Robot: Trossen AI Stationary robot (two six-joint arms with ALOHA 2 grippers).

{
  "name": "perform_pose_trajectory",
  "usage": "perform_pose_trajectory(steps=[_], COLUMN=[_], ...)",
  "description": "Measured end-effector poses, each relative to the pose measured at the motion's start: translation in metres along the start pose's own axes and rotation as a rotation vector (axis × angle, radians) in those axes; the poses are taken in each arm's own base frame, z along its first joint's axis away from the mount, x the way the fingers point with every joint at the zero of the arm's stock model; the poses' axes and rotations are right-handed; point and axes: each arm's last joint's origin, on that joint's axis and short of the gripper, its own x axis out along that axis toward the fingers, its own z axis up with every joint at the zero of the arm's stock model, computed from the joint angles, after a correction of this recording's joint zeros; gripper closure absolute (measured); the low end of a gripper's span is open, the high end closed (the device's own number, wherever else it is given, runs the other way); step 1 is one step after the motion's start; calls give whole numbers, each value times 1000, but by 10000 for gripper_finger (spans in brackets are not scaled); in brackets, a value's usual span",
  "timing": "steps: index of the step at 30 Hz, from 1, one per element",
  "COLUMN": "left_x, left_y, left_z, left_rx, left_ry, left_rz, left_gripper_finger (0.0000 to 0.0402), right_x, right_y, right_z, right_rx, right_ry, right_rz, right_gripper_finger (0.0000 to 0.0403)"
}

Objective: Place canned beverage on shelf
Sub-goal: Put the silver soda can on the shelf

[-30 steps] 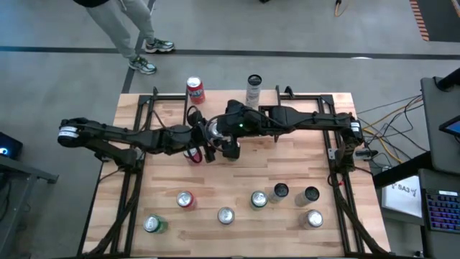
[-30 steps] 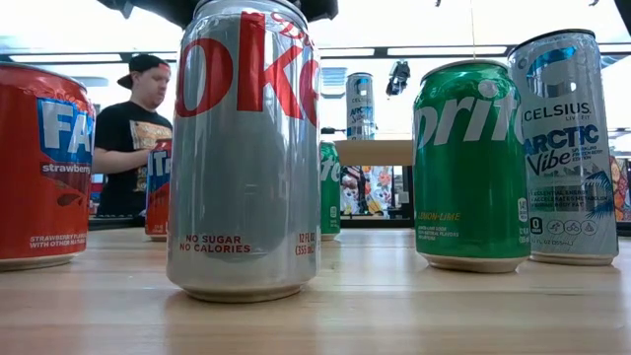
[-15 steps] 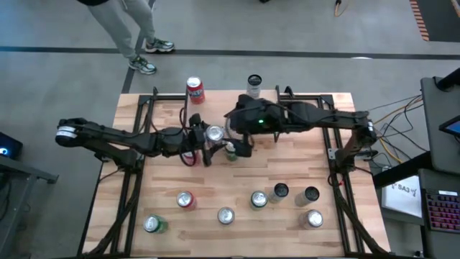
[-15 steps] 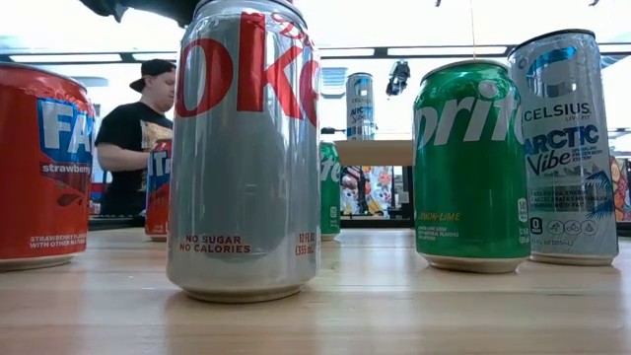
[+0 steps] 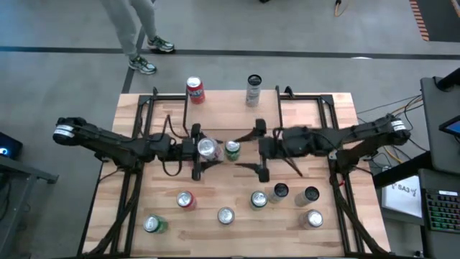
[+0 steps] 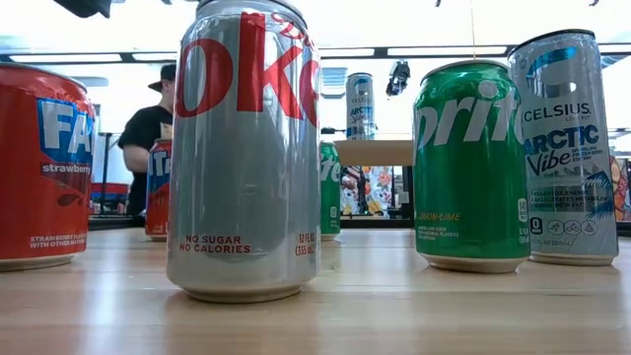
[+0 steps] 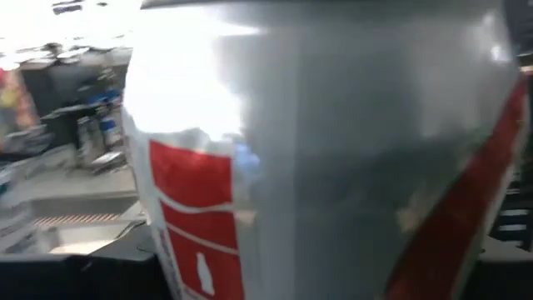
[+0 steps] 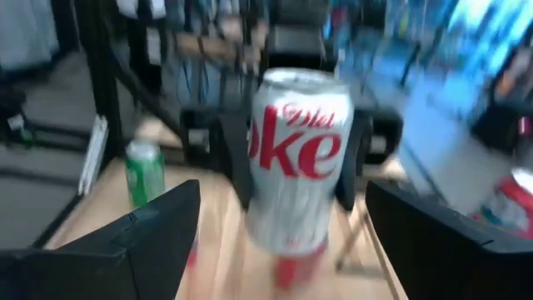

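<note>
Near the middle of the overhead frame, the left gripper (image 5: 203, 150) is clamped around a silver Diet Coke can with red lettering (image 5: 207, 149), carried upright above the light wooden slatted tabletop (image 5: 302, 115). The right wrist view shows that can (image 8: 298, 171) from the front, a dark finger (image 8: 236, 158) pressed against each flank and its base clear of the wood. In the left wrist view the can's silver and red wall (image 7: 333, 158) fills nearly the whole frame.

Just right of it in the overhead frame stands a green can with a silver lid (image 5: 232, 150), close beside the held can, though I cannot tell if they touch. Right of centre, the right gripper (image 5: 259, 151) is spread wide and holds nothing, its two dark fingers (image 8: 146, 229) apart in its own wrist view.

The raised light-wood shelf on black legs (image 6: 373, 152) shows in the low view, centre right behind the big foreground cans, with a tall slim silver-blue can (image 6: 360, 106) standing on it. At the far edge of the table in the overhead frame a red soda can (image 5: 195, 90) stands left of centre. Along the bottom of that frame a loose row of seven more cans (image 5: 226, 215) stands on the table
</note>
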Motion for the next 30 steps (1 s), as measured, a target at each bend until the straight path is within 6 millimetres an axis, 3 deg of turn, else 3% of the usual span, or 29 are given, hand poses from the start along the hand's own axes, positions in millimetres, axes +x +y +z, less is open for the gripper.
perform_pose_trajectory(steps=[5, 9, 14, 21, 30], left_x=[4, 4, 3, 3, 3], left_y=[-2, -2, -2, 0, 2], left_z=[-8, -8, -9, -12, -9], left_rx=[2, 9, 42, 69, 77], left_ry=[13, 14, 30, 54, 43], left_rz=[2, 4, 28, 91, 124], left_gripper_finger=[127, 127, 127, 127, 127], right_x=[7, 13, 16, 29, 55], right_y=[17, 20, 17, 18, 17], right_z=[-34, -48, -39, -29, -24], right_rx=[-71, -89, 27, -19, -52], right_ry=[-217, -240, -220, -86, -91], right_rz=[-9, -14, -53, -60, -135], right_gripper_finger=[76, 76, 72, 43, 39])
